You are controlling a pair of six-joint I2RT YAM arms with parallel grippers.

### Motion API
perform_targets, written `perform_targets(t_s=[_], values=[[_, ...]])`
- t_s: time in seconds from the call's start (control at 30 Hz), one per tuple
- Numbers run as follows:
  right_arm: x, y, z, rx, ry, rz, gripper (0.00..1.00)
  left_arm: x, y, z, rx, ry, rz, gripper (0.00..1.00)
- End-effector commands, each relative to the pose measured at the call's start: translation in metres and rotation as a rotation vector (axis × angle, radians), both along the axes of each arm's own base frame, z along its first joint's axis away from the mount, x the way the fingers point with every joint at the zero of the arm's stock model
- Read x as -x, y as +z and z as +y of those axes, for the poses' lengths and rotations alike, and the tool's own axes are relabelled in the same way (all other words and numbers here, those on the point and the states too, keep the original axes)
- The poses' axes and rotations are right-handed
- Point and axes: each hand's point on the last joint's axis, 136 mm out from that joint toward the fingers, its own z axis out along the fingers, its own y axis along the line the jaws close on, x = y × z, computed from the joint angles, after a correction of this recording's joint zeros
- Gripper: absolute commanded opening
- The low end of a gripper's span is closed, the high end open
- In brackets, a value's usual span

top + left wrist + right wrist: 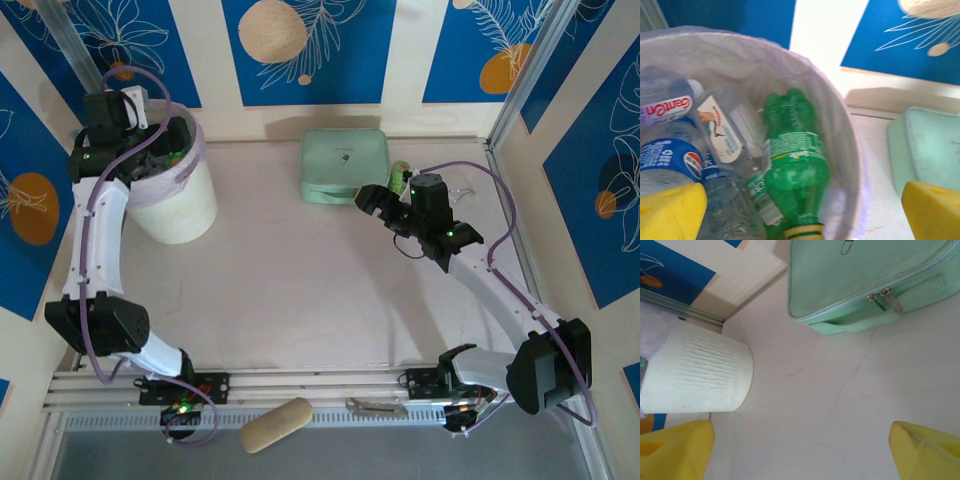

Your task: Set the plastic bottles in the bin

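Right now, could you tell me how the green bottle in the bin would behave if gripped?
The green bottle looks empty and see-through, so it is probably light. Its moulded, thin-looking walls would likely give under a squeeze. Its glossy round body may slip in a grip, or roll on a flat surface.

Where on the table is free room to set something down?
Free: the middle of the table, between the bin, the mint-green case and the near rail. Crowded: right of the case, by the right tool and a green bottle.

The right claw (801, 452), spread wide, hangs over the table (840, 395), with the bin (695, 375) left and a mint-green case (865, 280) ahead.
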Motion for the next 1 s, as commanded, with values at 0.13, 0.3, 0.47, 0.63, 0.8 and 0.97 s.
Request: perform_targets(t_s=[0.13,0.3,0.47,0.63,0.8,0.97], values=[[-0.008,0.002,-0.007,0.106,0.007,-0.031,0.91,0.039,0.015,-0.019,0.059,-0.050,-0.131,0.99],[-0.018,-0.007,-0.026,0.273,-0.004,-0.070,0.92,0.061,-0.024,-0.049,0.102,-0.161,-0.206,0.99],[-0.027,-0.017,-0.058,0.512,-0.020,-0.150,0.93,0.075,-0.078,-0.094,0.124,-0.315,-0.198,0.99],[-0.027,-0.035,-0.088,0.688,-0.039,-0.167,0.94,0.082,-0.144,-0.131,0.029,-0.393,-0.108,0.99],[-0.023,-0.059,-0.108,0.689,-0.063,-0.188,0.95,0.084,-0.191,-0.138,-0.049,-0.367,-0.069,0.99],[-0.026,-0.080,-0.120,0.686,-0.061,-0.245,0.95,0.077,-0.213,-0.096,-0.241,-0.202,-0.097,0.99]])
